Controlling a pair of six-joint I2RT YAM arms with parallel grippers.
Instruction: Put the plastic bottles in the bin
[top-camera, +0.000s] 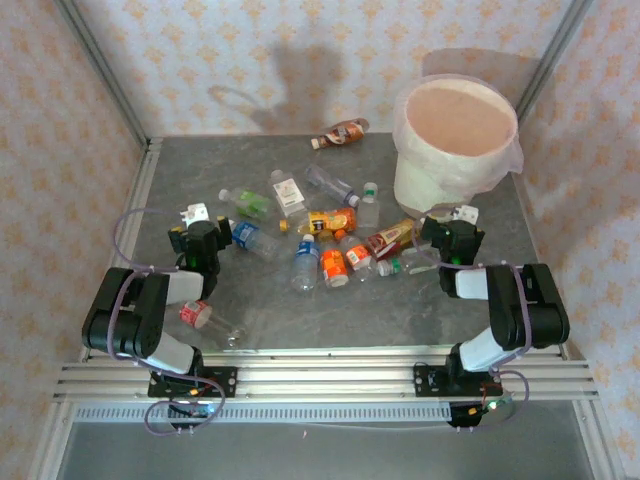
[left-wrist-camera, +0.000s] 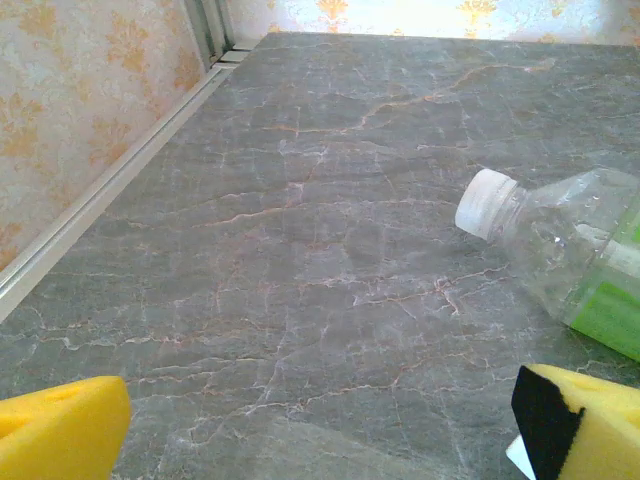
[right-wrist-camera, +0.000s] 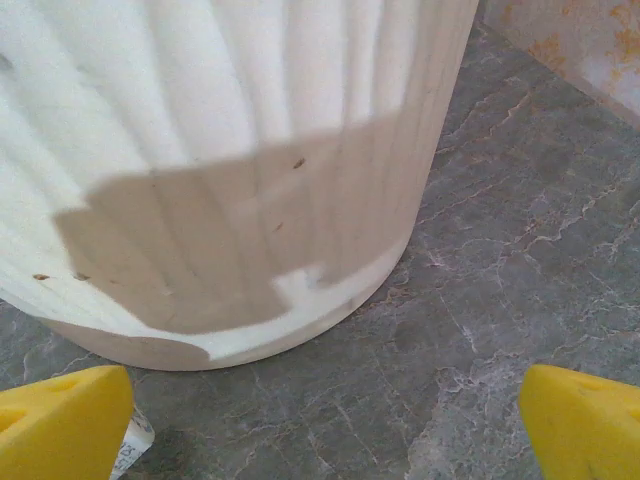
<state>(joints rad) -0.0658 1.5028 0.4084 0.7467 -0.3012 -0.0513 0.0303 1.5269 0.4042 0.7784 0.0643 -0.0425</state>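
Plastic bottles clustered centrally, bin near right edge of table; left claw, right claw released, empty.

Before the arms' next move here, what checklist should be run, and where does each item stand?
1. Left gripper open, empty: ok.
2. Right gripper open, empty: ok.
3. Clear plastic bottle with white cap and green label between left gripper's jaws: not ok, it lies ahead, to the right.
4. Large round cream-white bin upright, mouth open: ok.
5. Bottle lined up for right gripper: not ok, it faces the bin wall.
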